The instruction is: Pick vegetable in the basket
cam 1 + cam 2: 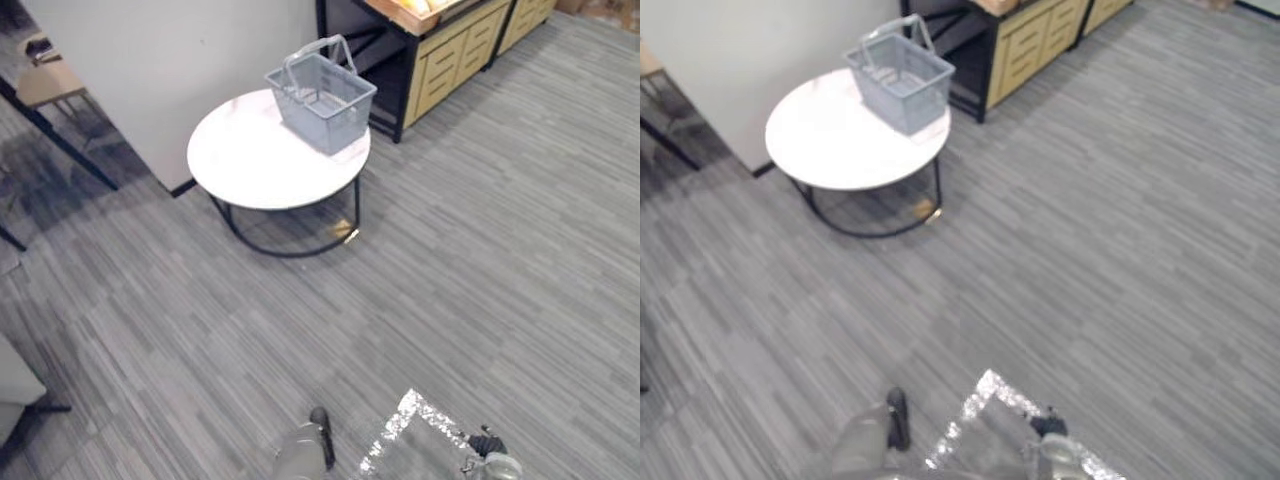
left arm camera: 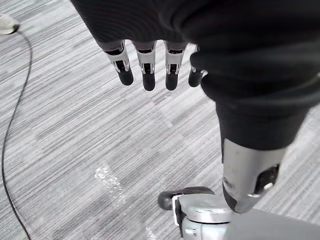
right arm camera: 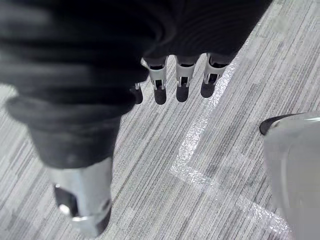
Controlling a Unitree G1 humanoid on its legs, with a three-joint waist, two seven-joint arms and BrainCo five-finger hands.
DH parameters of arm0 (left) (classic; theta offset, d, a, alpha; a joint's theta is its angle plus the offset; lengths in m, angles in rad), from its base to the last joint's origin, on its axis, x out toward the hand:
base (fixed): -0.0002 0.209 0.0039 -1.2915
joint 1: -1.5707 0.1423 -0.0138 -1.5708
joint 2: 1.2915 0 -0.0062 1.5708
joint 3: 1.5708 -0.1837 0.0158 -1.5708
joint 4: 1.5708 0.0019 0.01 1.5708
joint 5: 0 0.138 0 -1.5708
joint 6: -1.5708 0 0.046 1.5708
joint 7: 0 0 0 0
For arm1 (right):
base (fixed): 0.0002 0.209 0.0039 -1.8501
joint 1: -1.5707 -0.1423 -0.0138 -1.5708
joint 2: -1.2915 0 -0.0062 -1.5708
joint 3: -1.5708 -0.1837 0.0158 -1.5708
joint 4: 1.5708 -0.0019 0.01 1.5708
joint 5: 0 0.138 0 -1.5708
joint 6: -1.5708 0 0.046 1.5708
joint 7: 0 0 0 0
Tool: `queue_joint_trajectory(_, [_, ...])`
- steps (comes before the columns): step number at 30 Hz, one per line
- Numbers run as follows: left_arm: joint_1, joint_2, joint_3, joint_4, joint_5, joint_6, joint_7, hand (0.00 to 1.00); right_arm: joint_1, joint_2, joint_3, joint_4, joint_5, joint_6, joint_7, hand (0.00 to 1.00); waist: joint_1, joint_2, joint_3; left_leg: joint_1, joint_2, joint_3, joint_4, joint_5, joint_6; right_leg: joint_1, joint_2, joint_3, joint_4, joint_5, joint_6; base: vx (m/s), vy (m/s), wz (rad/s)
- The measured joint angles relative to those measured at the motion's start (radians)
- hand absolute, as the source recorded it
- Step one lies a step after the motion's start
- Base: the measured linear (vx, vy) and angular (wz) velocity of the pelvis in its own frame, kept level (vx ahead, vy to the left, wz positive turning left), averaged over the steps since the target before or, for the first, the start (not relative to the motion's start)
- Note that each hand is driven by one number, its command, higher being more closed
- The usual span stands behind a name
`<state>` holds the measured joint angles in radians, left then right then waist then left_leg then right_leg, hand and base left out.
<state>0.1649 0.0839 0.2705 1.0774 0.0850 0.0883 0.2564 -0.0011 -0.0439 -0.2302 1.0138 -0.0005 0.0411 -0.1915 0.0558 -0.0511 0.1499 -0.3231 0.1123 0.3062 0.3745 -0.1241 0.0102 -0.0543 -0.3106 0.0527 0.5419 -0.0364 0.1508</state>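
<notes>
On the white round table sits a grey basket, while left hand and right hand hang straight-fingered, empty

Plastic basket; glossy tabletop w/ metal legs; matt carpet.

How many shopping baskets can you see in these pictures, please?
1: the grey basket stands on the round white table, at its far edge near the wooden cabinet. None seems hidden.
</notes>
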Motion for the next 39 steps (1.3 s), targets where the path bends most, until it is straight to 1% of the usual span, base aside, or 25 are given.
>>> queue_joint_trajectory(1, [-0.002,0.006,-0.003,0.007,-0.001,0.001,-0.001,0.0,0.001,-0.001,-0.001,0.022,0.0,0.001,0.0,0.0,-0.001,-0.002,0.001,0.05,-0.016,0.017,-0.021,-0.03,0.01,-0.047,-0.024,-0.01,0.103,0.11,-0.012,0.39,0.322,-0.22])
queue_joint_trajectory(3, [0.0,0.002,-0.013,0.008,-0.002,0.004,-0.001,0.0,0.015,0.002,-0.002,0.032,0.004,0.002,0.002,0.0,-0.012,0.01,0.009,0.141,-0.026,0.036,-0.055,-0.059,0.032,-0.076,-0.041,-0.029,0.219,0.269,-0.014,0.34,0.253,-0.17])
queue_joint_trajectory(4, [-0.002,0.004,-0.012,0.007,-0.002,0.005,-0.002,0.0,0.006,0.007,-0.019,0.023,0.002,-0.002,0.002,0.0,-0.022,0.022,0.018,0.186,-0.027,0.037,-0.078,-0.071,0.042,-0.14,-0.038,-0.062,0.388,0.225,-0.041,0.25,0.175,-0.11])
queue_joint_trajectory(6, [-0.004,0.002,-0.013,-0.006,-0.002,0.007,-0.002,0.0,0.005,0.002,-0.023,0.015,0.001,-0.005,0.001,0.0,-0.03,0.022,0.019,0.251,-0.033,0.035,-0.125,-0.071,0.043,-0.219,-0.015,-0.133,0.573,0.142,-0.054,0.19,0.089,-0.02])
queue_joint_trajectory(8, [-0.009,0.003,-0.015,-0.014,-0.002,0.008,-0.003,0.0,0.005,-0.002,-0.046,0.009,0.002,-0.009,0.001,0.0,-0.031,0.019,0.022,0.304,-0.045,0.024,-0.171,-0.071,0.043,-0.277,0.015,-0.196,0.63,0.077,-0.067,0.2,0.021,0.15])
queue_joint_trajectory(10, [-0.017,0.003,-0.009,-0.014,-0.002,0.008,-0.002,0.0,0.003,-0.009,-0.071,0.003,0.005,-0.009,-0.003,0.0,-0.05,0.015,0.045,0.353,-0.062,-0.002,-0.198,-0.072,0.043,-0.298,0.019,-0.252,0.589,0.01,-0.064,0.21,-0.083,0.49])
queue_joint_trajectory(11, [-0.022,-0.004,0.011,-0.014,-0.002,0.008,-0.002,0.0,0.006,-0.012,-0.089,0.006,0.015,-0.009,-0.01,0.0,-0.057,0.017,0.063,0.388,-0.067,-0.02,-0.208,-0.074,0.04,-0.296,0.017,-0.296,0.489,-0.037,-0.069,0.2,-0.142,0.47])
queue_joint_trajectory(13, [-0.024,-0.012,0.029,-0.014,-0.002,0.009,-0.002,0.0,0.007,-0.014,-0.102,0.009,0.023,-0.007,-0.016,0.0,-0.057,0.023,0.075,0.411,-0.058,-0.034,-0.216,-0.084,0.023,-0.29,0.023,-0.342,0.321,-0.045,-0.079,0.16,-0.15,0.3])
queue_joint_trajectory(15, [-0.025,-0.021,0.062,-0.013,0.0,0.01,-0.002,0.0,0.008,-0.009,-0.118,0.007,0.024,-0.004,-0.017,0.0,-0.052,0.023,0.079,0.421,-0.031,-0.048,-0.202,-0.122,-0.02,-0.282,0.047,-0.343,-0.005,-0.028,-0.066,0.21,-0.288,0.13])
queue_joint_trajectory(17, [-0.032,-0.025,0.072,-0.012,0.001,0.01,-0.002,0.0,0.012,-0.004,-0.127,-0.001,0.03,-0.001,-0.017,0.0,-0.048,0.025,0.082,0.44,-0.006,-0.058,-0.196,-0.146,-0.057,-0.265,0.052,-0.326,-0.172,-0.018,-0.051,0.23,-0.28,0.09])
queue_joint_trajectory(18, [-0.033,-0.025,0.08,-0.01,0.007,0.01,-0.002,0.0,0.028,0.002,-0.128,-0.017,0.032,0.001,-0.017,0.0,-0.048,0.02,0.085,0.459,0.012,-0.07,-0.194,-0.168,-0.092,-0.246,0.051,-0.29,-0.278,-0.005,-0.039,0.45,-0.476,0.06])
queue_joint_trajectory(19, [-0.04,-0.028,0.09,-0.002,0.008,0.01,-0.002,0.0,0.041,0.004,-0.135,-0.019,0.034,0.002,-0.016,0.0,-0.047,0.015,0.083,0.489,0.041,-0.079,-0.199,-0.19,-0.129,-0.231,0.07,-0.299,-0.273,0.095,-0.046,0.47,-0.483,0.02])
queue_joint_trajectory(20, [-0.044,-0.032,0.093,0.01,0.012,0.01,0.0,0.0,0.039,-0.004,-0.137,-0.02,0.034,0.002,-0.016,0.0,-0.047,0.029,0.09,0.496,0.062,-0.084,-0.208,-0.192,-0.138,-0.236,0.097,-0.309,-0.243,0.055,-0.064,0.41,-0.386,-0.06])
queue_joint_trajectory(21, [-0.056,-0.037,0.098,0.017,0.018,0.009,-0.002,0.0,0.039,-0.011,-0.14,-0.024,0.032,0.001,-0.017,0.0,-0.042,0.059,0.08,0.503,0.077,-0.108,-0.23,-0.174,-0.139,-0.263,0.116,-0.317,-0.179,-0.008,-0.077,0.34,-0.259,-0.09])
queue_joint_trajectory(22, [-0.062,-0.042,0.099,0.018,0.021,0.008,-0.004,0.0,0.038,-0.009,-0.151,-0.025,0.03,0.0,-0.015,0.0,-0.044,0.06,0.083,0.515,0.08,-0.13,-0.241,-0.146,-0.142,-0.286,0.122,-0.315,-0.109,-0.071,-0.09,0.35,-0.258,-0.07])
queue_joint_trajectory(26, [-0.061,-0.051,0.099,0.035,0.019,0.007,-0.005,0.0,0.04,-0.018,-0.153,-0.013,0.012,0.002,-0.002,0.0,-0.045,0.08,0.065,0.532,0.103,-0.16,-0.214,-0.069,-0.149,-0.277,0.152,-0.315,-0.048,-0.17,-0.108,0.49,-0.349,-0.09])
queue_joint_trajectory(29, [-0.06,-0.052,0.098,0.038,0.015,0.007,-0.01,0.0,0.052,-0.029,-0.151,-0.005,0.001,0.003,0.005,0.0,-0.059,0.093,0.059,0.361,0.14,-0.264,0.154,0.005,-0.22,-0.197,0.166,-0.351,-0.077,-0.193,-0.128,0.4,-0.157,0.2])
queue_joint_trajectory(30, [-0.061,-0.052,0.1,0.034,0.002,0.005,-0.012,0.0,0.064,-0.036,-0.142,-0.003,0.001,0.003,0.004,0.0,-0.062,0.099,0.06,0.282,0.153,-0.298,0.325,0.13,-0.231,-0.139,0.172,-0.376,-0.107,-0.198,-0.135,0.32,-0.055,0.18])
queue_joint_trajectory(31, [-0.06,-0.051,0.102,0.035,-0.003,0.003,-0.013,0.0,0.069,-0.037,-0.134,-0.003,0.001,0.003,0.004,0.0,-0.06,0.097,0.061,0.253,0.161,-0.295,0.394,0.212,-0.221,-0.105,0.174,-0.379,-0.128,-0.198,-0.136,0.4,-0.053,0.13])
queue_joint_trajectory(32, [-0.06,-0.052,0.113,0.034,-0.017,0.001,-0.018,0.0,0.073,-0.035,-0.125,-0.002,0.001,0.002,0.003,0.0,-0.052,0.087,0.07,0.191,0.174,-0.276,0.55,0.235,-0.192,-0.044,0.174,-0.377,-0.17,-0.2,-0.139,0.45,-0.03,-0.02])
queue_joint_trajectory(33, [-0.06,-0.06,0.139,0.033,-0.044,0.002,-0.023,0.0,0.068,-0.038,-0.126,-0.008,0.001,0.003,0.001,0.0,-0.048,0.094,0.075,0.128,0.177,-0.239,0.693,0.173,-0.146,0.015,0.175,-0.371,-0.209,-0.2,-0.139,0.44,-0.011,-0.06])
queue_joint_trajectory(35, [-0.056,-0.077,0.19,0.021,-0.058,0.002,-0.022,0.0,0.069,-0.033,-0.128,-0.013,0.001,0.004,-0.001,0.0,-0.046,0.099,0.079,0.058,0.16,-0.189,0.792,0.088,-0.109,0.102,0.168,-0.367,-0.253,-0.2,-0.138,0.33,0.063,-0.11])
queue_joint_trajectory(37, [-0.047,-0.091,0.209,-0.005,-0.084,0.003,-0.021,0.0,0.067,-0.027,-0.131,-0.016,0.002,0.004,-0.001,0.0,-0.022,0.102,0.082,-0.013,0.141,-0.13,0.77,0.03,-0.089,0.155,0.154,-0.353,-0.283,-0.21,-0.119,0.32,0.168,-0.24])
queue_joint_trajectory(38, [-0.043,-0.097,0.21,-0.012,-0.084,0.003,-0.02,0.0,0.064,-0.025,-0.128,-0.02,0.002,0.004,-0.001,0.0,-0.014,0.107,0.083,-0.051,0.133,-0.091,0.67,0.035,-0.083,0.177,0.141,-0.346,-0.282,-0.227,-0.083,0.27,0.226,-0.26])
queue_joint_trajectory(39, [-0.04,-0.112,0.211,-0.017,-0.085,0.002,-0.02,0.0,0.063,-0.032,-0.129,-0.026,0.003,0.004,-0.001,0.0,-0.013,0.121,0.089,-0.039,0.124,-0.052,0.526,0.09,-0.037,0.195,0.136,-0.336,-0.271,-0.256,-0.038,0.28,0.234,-0.16])
